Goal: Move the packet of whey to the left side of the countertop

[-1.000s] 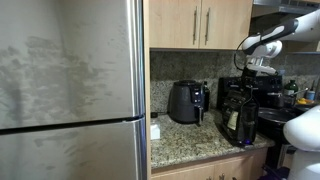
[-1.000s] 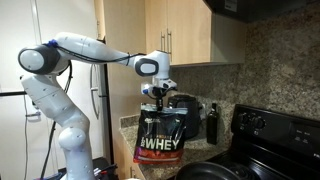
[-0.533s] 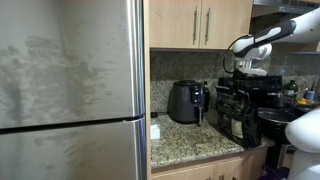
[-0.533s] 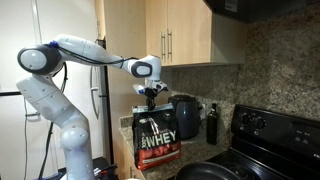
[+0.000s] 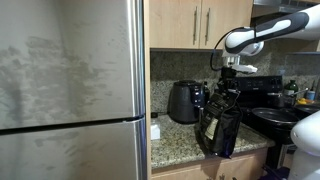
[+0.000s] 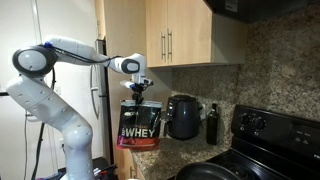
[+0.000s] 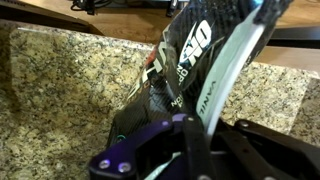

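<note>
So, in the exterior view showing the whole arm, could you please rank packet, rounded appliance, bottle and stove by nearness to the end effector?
1. packet of whey, held by the end effector.
2. rounded black appliance, beside it.
3. dark bottle, past the appliance.
4. stove, farthest along.

on speckled beige-brown granite countertop: rounded black appliance with silver trim, slim dark bottle just beside it.
</note>
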